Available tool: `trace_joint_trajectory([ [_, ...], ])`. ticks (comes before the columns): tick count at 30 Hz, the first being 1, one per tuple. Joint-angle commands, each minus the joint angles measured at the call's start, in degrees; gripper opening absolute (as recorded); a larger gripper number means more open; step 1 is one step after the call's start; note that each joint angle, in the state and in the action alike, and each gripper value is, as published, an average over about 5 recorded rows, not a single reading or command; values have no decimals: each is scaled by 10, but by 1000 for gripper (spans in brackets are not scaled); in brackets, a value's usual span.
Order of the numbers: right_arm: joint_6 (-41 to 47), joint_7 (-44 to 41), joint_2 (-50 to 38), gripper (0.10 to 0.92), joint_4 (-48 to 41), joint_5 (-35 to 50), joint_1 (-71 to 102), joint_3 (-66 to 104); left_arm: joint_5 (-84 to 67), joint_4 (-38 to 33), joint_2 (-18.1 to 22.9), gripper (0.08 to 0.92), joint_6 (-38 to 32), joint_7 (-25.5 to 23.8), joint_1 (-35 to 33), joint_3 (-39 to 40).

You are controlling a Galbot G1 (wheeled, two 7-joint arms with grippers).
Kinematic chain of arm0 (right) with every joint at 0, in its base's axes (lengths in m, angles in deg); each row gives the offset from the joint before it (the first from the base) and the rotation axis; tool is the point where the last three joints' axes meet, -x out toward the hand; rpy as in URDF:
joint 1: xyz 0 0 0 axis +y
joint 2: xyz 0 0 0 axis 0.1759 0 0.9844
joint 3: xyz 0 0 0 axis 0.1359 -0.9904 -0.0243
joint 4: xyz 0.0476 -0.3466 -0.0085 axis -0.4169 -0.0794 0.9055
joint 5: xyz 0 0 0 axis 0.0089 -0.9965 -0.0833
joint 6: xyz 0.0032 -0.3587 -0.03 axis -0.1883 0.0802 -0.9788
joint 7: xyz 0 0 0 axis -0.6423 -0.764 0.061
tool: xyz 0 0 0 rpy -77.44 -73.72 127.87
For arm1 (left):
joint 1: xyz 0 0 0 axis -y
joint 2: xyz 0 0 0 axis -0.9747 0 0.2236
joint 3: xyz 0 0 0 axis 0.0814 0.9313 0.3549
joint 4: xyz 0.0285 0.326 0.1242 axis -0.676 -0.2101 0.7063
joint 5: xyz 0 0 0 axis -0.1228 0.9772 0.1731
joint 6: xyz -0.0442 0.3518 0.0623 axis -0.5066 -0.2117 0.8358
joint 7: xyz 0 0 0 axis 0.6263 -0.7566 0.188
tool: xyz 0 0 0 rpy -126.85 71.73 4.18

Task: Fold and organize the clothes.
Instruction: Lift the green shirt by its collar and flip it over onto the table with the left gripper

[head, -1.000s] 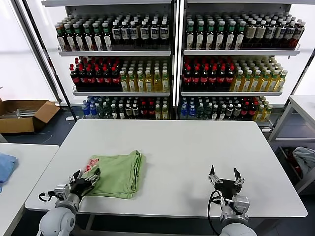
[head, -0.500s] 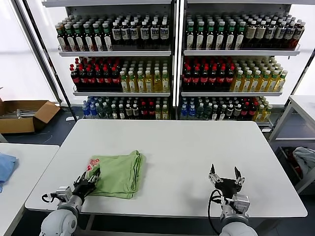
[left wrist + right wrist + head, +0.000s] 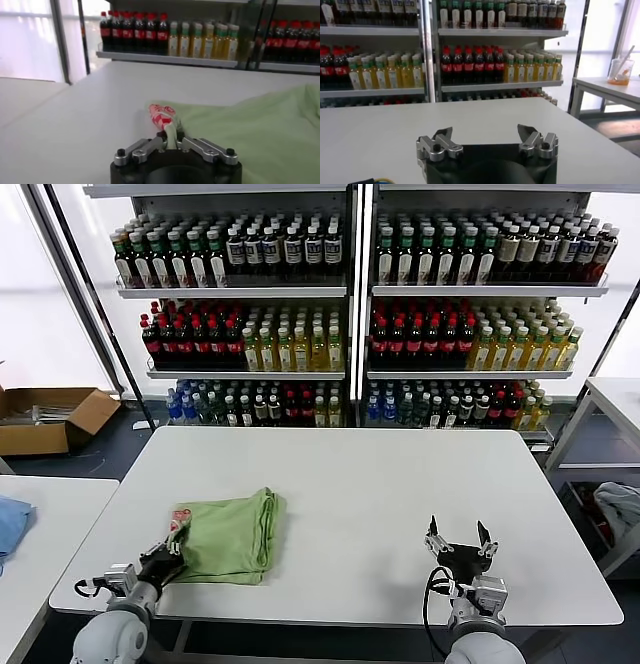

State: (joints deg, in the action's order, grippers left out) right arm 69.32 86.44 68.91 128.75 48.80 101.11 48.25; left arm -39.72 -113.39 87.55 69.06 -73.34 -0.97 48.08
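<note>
Where bottle shelves (image 3: 350, 334) loom, cardboard box (image 3: 50, 416).

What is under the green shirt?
The green shirt lies folded on the white table. Nothing shows underneath; the folded layers hide whatever they cover. The left gripper pinches its corner by the red-and-white print.
</note>
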Motion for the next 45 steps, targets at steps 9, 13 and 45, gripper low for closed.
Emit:
trace_joint_trajectory([
  [9, 0, 1, 4, 823, -8, 1, -6, -9, -29, 68, -254, 129, -33, -18, 24, -154],
  [13, 0, 2, 7, 823, -4, 0, 0, -6, 2, 27, -215, 129, -32, -27, 24, -102],
  [45, -14, 2, 52, 823, 3, -43, 63, 33, 15, -28, 199, 129, 76, 140, 170, 377],
])
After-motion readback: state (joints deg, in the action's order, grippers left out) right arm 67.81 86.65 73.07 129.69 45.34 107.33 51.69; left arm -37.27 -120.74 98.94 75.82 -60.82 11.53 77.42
